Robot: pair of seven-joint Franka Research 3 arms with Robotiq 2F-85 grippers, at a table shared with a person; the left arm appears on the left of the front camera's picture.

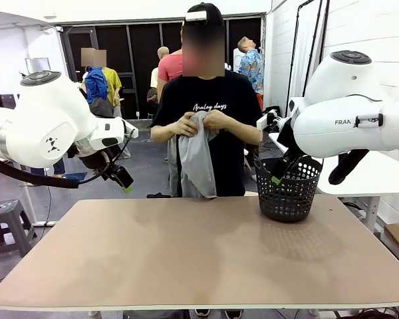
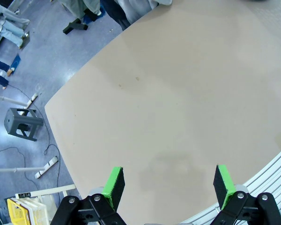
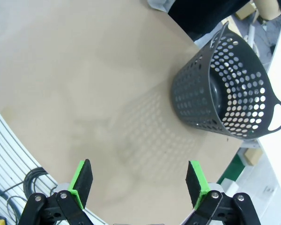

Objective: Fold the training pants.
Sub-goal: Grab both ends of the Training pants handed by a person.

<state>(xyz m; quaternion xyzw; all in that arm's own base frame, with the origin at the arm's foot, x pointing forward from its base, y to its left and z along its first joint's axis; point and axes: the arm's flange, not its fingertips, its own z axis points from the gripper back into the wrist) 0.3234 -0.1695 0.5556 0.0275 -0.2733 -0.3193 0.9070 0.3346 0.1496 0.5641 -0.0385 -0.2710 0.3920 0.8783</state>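
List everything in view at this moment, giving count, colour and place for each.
training pants: one, light grey, held up by the person at the table's far side, not on the table
basket: one, black mesh, standing on the table's far right part
table: one, beige, between robot and person
stool: one, grey, on the floor left of the table
person's hands: two, gripping the pants at chest height
left pincer: one, black with green pads, open, above the table, holding nothing
right pincer: one, black with green pads, open, above the table near the basket, holding nothing
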